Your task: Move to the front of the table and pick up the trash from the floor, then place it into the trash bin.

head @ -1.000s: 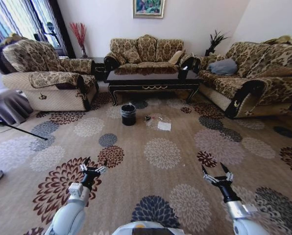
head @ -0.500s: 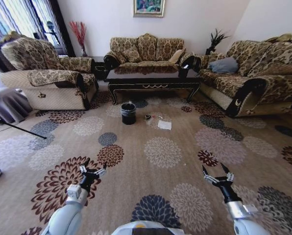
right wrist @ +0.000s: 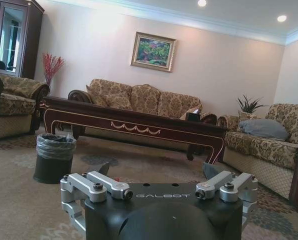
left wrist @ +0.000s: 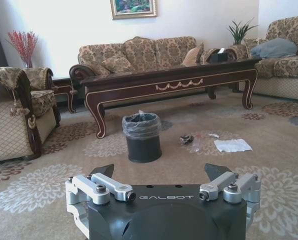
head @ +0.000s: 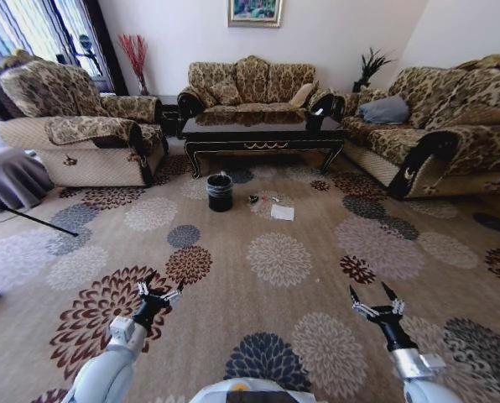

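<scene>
meanwhile the whole head view has slid a touch from a second ago: the sofas and the armchair sit slightly differently in frame and the shoe at the left edge has nearly slipped out, which reads as the camera moving with the base rather than anything on the carpet moving. the coffee table [head: 263, 140] stays well ahead, and the approach is still under way, with a long stretch of floral carpet [head: 275, 260] left to cross. the trash bin [head: 220, 192], a black bucket with a crinkled clear liner, stands on the floor just in front of the table's left leg. the trash lies to its right: a flat white paper sheet [head: 282, 212] nearest the robot, a dark crumpled wad [head: 253, 200] near the bin, and between them something clear and a small white scrap, too small to tell apart from the head. the left wrist view shows the same layout, bin [left wrist: 142, 136], wad [left wrist: 187, 139], sheet [left wrist: 232, 145]. the left gripper [head: 158, 292] and the right gripper [head: 374, 300] hang low over the carpet on their own sides, well apart from the litter, both with fingers spread and nothing between them. judged from this, picking cannot begin until the base closes in.
</scene>
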`<state>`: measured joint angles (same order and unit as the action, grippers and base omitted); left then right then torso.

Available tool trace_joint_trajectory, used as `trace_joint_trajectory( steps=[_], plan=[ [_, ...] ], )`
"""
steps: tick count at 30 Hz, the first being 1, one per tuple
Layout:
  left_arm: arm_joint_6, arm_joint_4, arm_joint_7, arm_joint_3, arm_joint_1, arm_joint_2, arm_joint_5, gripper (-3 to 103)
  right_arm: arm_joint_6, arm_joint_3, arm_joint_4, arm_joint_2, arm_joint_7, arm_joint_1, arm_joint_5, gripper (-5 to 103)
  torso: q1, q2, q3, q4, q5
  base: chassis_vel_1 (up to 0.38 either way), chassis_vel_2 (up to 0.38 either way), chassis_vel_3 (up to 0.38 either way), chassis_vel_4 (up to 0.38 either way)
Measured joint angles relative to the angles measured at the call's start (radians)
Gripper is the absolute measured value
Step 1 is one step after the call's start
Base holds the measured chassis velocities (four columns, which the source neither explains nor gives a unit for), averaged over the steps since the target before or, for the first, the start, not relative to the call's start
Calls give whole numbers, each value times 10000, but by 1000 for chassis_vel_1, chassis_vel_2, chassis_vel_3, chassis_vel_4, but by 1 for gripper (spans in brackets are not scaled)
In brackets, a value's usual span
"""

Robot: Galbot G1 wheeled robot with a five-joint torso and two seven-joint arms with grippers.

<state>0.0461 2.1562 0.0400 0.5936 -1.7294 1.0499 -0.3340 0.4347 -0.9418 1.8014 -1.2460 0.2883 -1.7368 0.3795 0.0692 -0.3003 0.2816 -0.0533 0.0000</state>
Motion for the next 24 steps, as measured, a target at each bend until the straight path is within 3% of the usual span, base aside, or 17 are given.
trace_joint_trajectory(
  steps=[24],
  plan=[
    [-79, -11, 136, -314, -147, 467, 625, 100, -223, 93, 371, -68, 62, -128, 151, 100, -269, 897, -624, 1, 0, 0, 0, 0, 0]
  ],
)
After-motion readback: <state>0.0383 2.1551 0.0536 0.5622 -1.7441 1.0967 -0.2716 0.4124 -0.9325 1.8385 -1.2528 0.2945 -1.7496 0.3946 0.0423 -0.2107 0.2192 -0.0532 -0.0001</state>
